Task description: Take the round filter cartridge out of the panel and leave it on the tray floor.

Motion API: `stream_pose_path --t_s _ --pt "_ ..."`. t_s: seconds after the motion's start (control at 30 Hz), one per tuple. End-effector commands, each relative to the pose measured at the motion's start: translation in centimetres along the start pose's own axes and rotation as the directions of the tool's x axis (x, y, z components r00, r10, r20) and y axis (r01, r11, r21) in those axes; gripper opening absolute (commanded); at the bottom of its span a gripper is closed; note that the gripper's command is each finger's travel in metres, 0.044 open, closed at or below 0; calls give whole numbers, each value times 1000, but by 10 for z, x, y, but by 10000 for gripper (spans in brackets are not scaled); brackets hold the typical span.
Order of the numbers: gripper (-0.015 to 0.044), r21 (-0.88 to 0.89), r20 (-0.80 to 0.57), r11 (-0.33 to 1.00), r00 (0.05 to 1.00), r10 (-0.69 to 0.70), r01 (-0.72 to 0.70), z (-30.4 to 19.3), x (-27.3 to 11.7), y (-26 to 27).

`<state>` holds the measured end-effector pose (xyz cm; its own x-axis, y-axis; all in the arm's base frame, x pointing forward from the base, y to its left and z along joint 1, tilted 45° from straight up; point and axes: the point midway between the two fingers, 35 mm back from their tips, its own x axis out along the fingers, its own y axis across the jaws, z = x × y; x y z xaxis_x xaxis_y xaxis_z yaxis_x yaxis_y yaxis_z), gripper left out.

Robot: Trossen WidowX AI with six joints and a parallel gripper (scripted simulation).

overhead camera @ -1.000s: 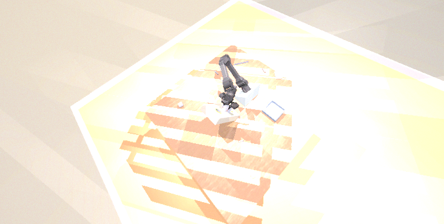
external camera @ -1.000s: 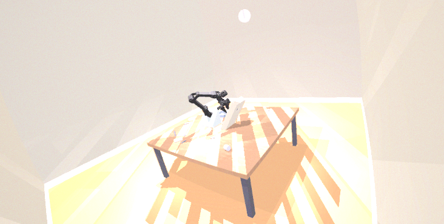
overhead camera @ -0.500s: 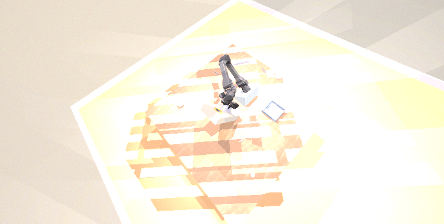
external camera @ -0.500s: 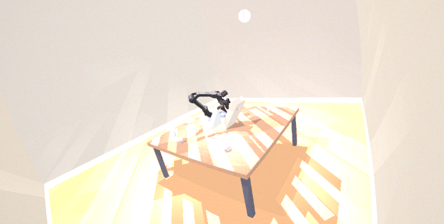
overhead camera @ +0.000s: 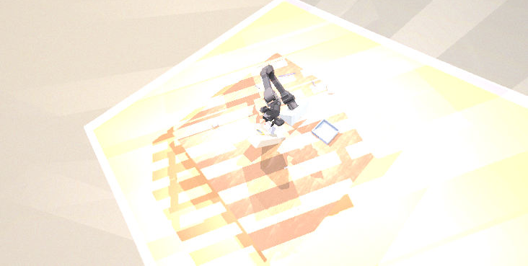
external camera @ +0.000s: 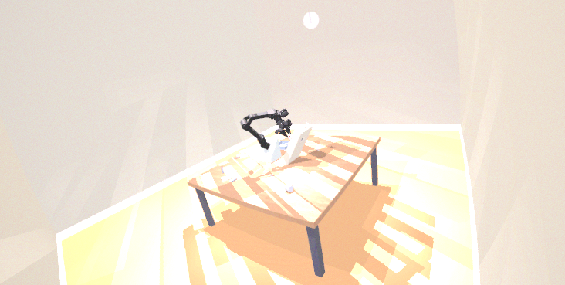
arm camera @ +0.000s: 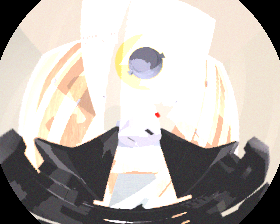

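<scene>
- Carrying the task on from extraction seems the step in hand: the round filter cartridge (overhead camera: 269, 127) (arm camera: 139, 136) is out of its socket, between the jaws and in front of the service panel (overhead camera: 267, 141) (external camera: 298, 146) (arm camera: 166, 30). Whether it still brushes the panel, I can't tell.
- Its slotted face, with a red dot by it, appears turned back toward the wrist camera. I judge its long axis to run roughly along the jaws' reach, away from that camera; the exact tilt is unclear in the glare.
- The jaws are about half open, closed onto the cartridge, one at each side.
- Beyond it, the dark round socket (arm camera: 146, 62) shows in the panel's face, a yellow band partly around it.
- To the side of the panel, apart from it on the counter (external camera: 340, 152), lies the blue-edged tray (overhead camera: 319, 138).
- Next, I'd draw the cartridge well away from the panel, swing it over the tray, and lower it to the tray's floor before opening and backing off. A hasty release could let it roll.
</scene>
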<state>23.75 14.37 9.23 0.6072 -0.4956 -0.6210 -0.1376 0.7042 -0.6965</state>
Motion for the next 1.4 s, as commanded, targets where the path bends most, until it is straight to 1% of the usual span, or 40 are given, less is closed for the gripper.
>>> stream_pose_path --t_s 0.0,0.23,0.33,0.93,0.97,1.0,1.17,1.37 --pt "0 3 4 1000 1000 8 -8 2 -21 2" --pt "0 3 6 1000 1000 -1 1 1 -56 -1" --pt "0 3 7 1000 1000 -1 1 2 -55 5" --pt "0 8 8 1000 1000 3 -3 1 -43 88" --pt "0 -6 2 1000 1000 -1 1 1 -43 78" --pt "0 -24 -2 1000 1000 10 -10 -1 -44 82" --pt "0 -207 -41 971 992 115 -121 -19 -55 117" --pt "0 -428 -97 866 966 241 -260 -44 -72 158"
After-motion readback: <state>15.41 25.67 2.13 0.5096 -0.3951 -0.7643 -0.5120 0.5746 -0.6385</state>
